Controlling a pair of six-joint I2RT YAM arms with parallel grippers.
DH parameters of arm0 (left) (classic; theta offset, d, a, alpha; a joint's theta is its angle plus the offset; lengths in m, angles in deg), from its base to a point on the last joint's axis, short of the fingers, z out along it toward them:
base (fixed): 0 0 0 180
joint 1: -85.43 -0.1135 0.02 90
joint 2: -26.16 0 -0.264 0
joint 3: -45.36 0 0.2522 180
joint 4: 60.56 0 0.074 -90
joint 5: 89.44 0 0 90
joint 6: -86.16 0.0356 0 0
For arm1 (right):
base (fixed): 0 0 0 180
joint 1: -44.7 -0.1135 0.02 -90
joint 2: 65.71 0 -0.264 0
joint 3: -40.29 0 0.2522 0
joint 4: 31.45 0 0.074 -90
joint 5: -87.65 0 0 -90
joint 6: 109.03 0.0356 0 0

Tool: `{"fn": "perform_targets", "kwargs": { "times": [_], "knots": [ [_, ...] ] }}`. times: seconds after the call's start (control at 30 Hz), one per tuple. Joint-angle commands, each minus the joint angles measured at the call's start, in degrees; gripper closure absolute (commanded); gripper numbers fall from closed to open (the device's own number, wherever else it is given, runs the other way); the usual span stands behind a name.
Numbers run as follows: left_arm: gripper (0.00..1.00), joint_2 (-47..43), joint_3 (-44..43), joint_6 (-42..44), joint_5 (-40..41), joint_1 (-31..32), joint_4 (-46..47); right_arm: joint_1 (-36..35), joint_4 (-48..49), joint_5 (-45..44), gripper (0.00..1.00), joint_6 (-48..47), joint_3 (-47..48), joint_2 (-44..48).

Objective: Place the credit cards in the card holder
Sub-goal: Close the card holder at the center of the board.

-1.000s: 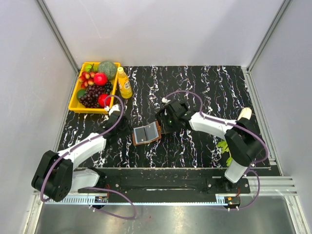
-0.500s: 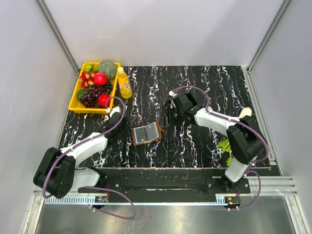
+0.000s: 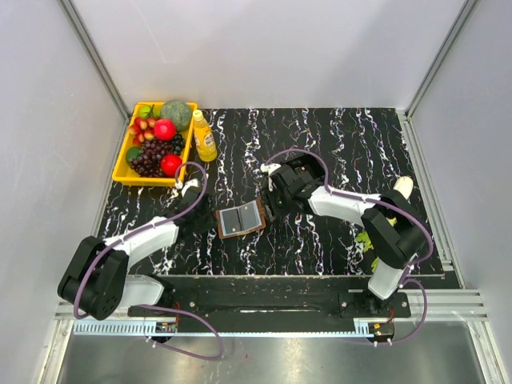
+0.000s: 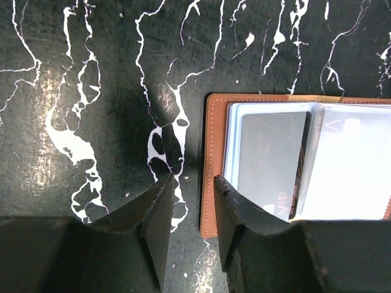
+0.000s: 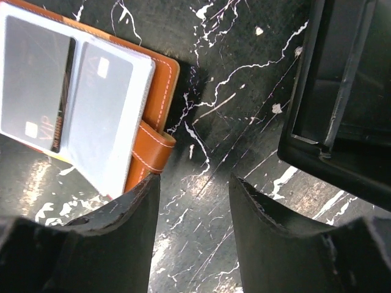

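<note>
While the card holder (image 3: 241,218) lies open on the desk (image 3: 320,136), 2 cards (image 4: 269,159) sleeved, the left gripper (image 4: 190,183) straddles its edge, likely steadying it, and the right gripper (image 5: 194,183) hangs beside its strap (image 5: 153,152), both parted, empty.

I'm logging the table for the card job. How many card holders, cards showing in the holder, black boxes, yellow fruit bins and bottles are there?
card holder: 1
cards showing in its sleeves: 2
black box: 1
yellow fruit bin: 1
bottle: 1
Total: 6
</note>
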Motion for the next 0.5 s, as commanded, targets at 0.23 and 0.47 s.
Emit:
{"fn": "perform_targets", "kwargs": {
  "times": [0.23,0.47],
  "knots": [
    [0.62,1.49,3.3,-2.96,-5.88,-0.25,4.06,-5.37,17.09,-13.4,0.46,-3.18,-4.96,1.19],
    [0.66,4.83,3.56,-2.7,-7.2,-0.16,6.78,-6.26,14.63,-19.37,0.51,-1.77,-5.31,5.32]
  ]
}}
